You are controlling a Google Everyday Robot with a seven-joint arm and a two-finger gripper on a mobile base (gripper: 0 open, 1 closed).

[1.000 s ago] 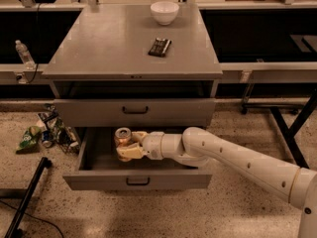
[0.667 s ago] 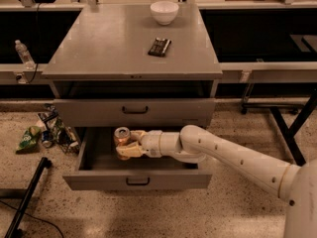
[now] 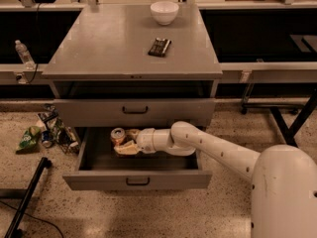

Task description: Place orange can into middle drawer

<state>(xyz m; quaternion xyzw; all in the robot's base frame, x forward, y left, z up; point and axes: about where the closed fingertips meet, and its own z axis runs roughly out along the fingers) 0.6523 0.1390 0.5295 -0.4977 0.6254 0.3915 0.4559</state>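
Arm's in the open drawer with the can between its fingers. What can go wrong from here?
1. The orange can stands upright between the gripper's fingers inside the middle drawer. A sideways pull-out may tip it.
2. The upper drawer front sits just above the arm. Lifting before the arm clears the drawer may hit it.

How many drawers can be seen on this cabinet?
2. The upper drawer sits just below the cabinet top; the middle drawer under it is pulled open, with the gripper inside around the orange can. Others may be hidden lower down.
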